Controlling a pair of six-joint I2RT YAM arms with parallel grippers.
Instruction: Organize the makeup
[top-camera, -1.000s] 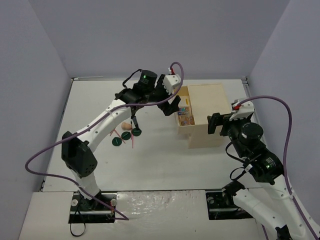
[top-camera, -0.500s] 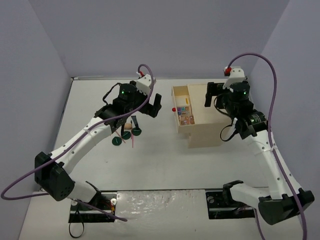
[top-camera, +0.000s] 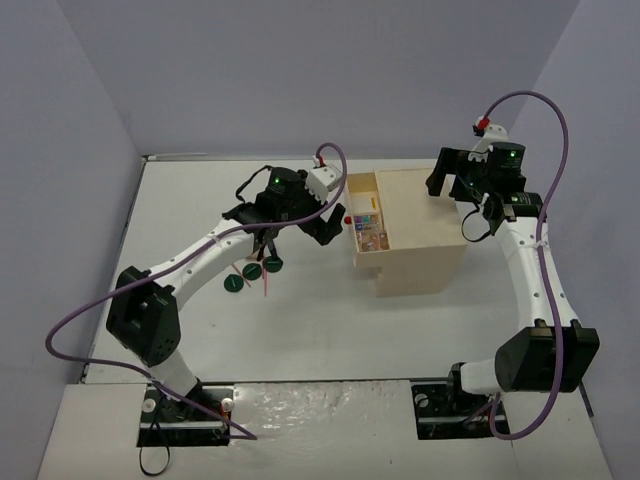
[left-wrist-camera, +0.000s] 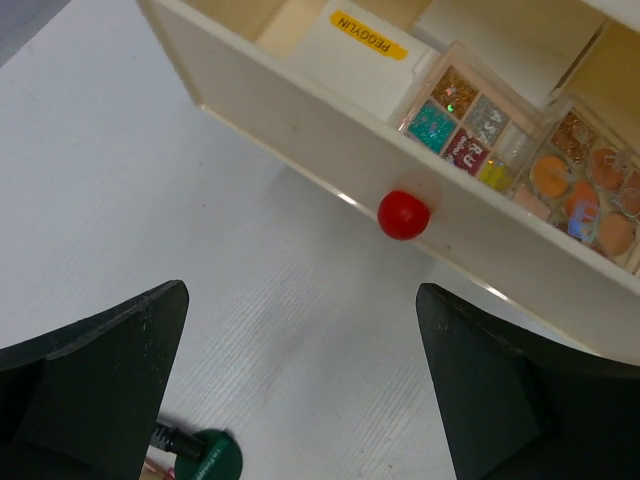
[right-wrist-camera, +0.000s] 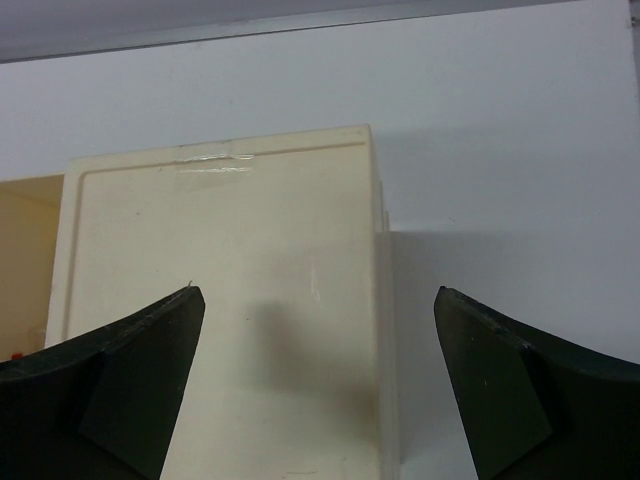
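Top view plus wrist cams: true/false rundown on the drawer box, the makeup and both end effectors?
1. The drawer with the red knob is pulled out. True.
2. The left end effector is shut on that knob. False: its jaws stand open, and the knob is ahead of them, untouched.
3. A glitter palette lies in the drawer. True.
4. All dark green compacts are in the drawer. False: three lie on the table, left of the drawer box.
5. The right end effector holds a pencil. False: it is open and empty, over the box top.
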